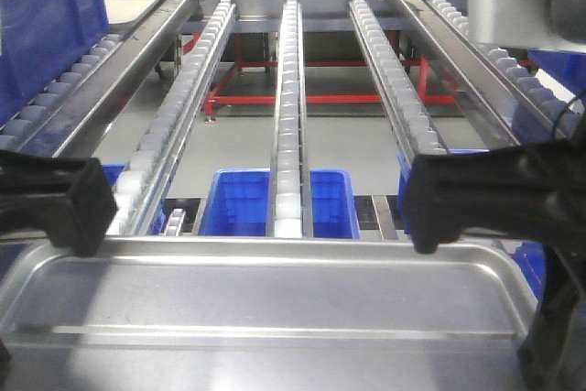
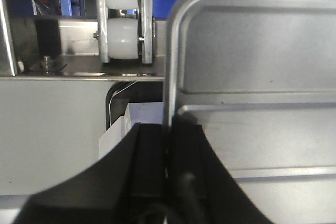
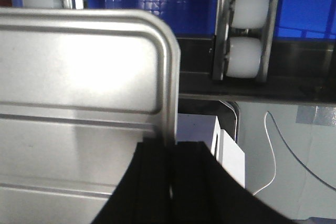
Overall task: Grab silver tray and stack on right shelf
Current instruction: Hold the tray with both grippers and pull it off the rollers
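Blue bins point(image 1: 240, 203) and grey floor are seen under the roller shelf point(image 1: 288, 89). The silver tray point(image 1: 275, 290) is held at lower frame, just short of the rollers, with left jaws and right jaws clamped on its end rims. Grabbing looks done; stacking is not yet done.

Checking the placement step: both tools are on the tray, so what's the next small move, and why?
Probably ease the silver tray forward, slightly raised, onto the right shelf. The left tool and right tool each clamp a side rim. The tray's far edge looks only level with the nearest rollers, with most of it short of them.
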Tool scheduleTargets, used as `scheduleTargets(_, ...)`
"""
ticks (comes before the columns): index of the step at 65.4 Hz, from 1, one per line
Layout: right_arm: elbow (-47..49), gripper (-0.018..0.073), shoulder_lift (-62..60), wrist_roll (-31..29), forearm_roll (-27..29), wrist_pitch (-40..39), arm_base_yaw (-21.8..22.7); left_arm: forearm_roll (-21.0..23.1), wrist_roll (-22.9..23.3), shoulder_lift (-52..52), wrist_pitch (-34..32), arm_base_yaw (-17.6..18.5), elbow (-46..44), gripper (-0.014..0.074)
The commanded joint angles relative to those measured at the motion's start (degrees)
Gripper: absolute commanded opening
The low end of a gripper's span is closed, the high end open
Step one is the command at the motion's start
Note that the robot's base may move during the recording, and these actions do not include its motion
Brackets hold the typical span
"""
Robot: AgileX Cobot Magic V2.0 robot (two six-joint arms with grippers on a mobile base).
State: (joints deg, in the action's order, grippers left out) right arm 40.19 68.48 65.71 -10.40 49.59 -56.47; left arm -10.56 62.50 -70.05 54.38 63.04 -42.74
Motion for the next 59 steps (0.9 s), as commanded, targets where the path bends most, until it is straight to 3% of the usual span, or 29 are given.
scheduleTargets(1, 1.12, 0.0049, -1.42, -0.38, -3.10, 3.60, 0.30, -2.93, -0.61, 1.46, 4.01, 0.22, -0.85, -0.0100)
scheduleTargets(59, 1.12, 0.0049, -1.42, -0.38, -3.10, 3.66, 0.30, -2.93, -0.61, 1.46, 4.01, 0.22, -0.85, -0.0100)
